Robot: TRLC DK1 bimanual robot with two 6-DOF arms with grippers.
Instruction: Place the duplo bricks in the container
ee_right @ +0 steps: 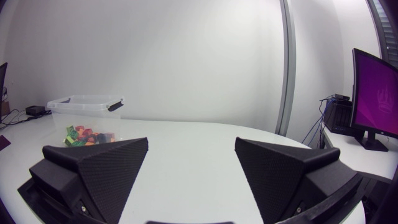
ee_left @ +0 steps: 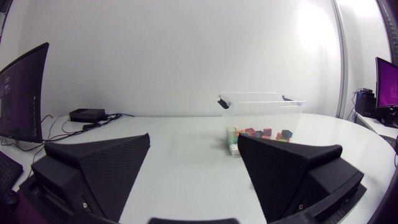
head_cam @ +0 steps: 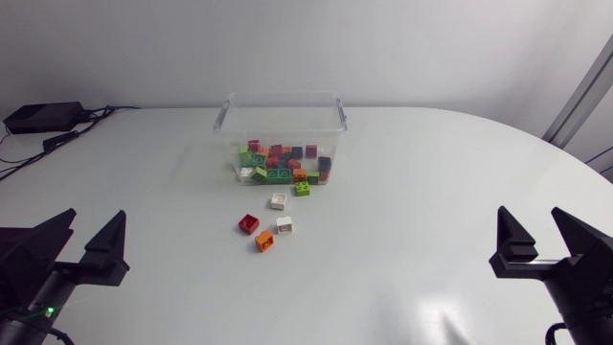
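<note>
Both pairs of jaws are held wide open, with nothing gripped between them. The left gripper (head_cam: 94, 220) is parked near the table's near left corner. The right gripper (head_cam: 530, 218) is parked near the near right corner. Each is kept well apart from the bricks.

The clear container (head_cam: 283, 95) is set on the white table (head_cam: 431, 182) towards the far edge, somewhat left of the middle, with a handle clip at each short end. A heap of coloured bricks (head_cam: 283, 163), green, red, orange, white and dark ones, is seen inside the container, gathered against its near wall.

Five loose bricks are found on the table just in front of that wall, each apart from the others. A lime green brick is placed closest to the container, then a white brick. A red brick (head_cam: 248, 223) and a second white brick (head_cam: 284, 224) are set side by side a little nearer the table's near edge. An orange brick (head_cam: 264, 241) is placed nearest that edge.

A black box (head_cam: 43, 117) with cables is placed at the far left corner.
</note>
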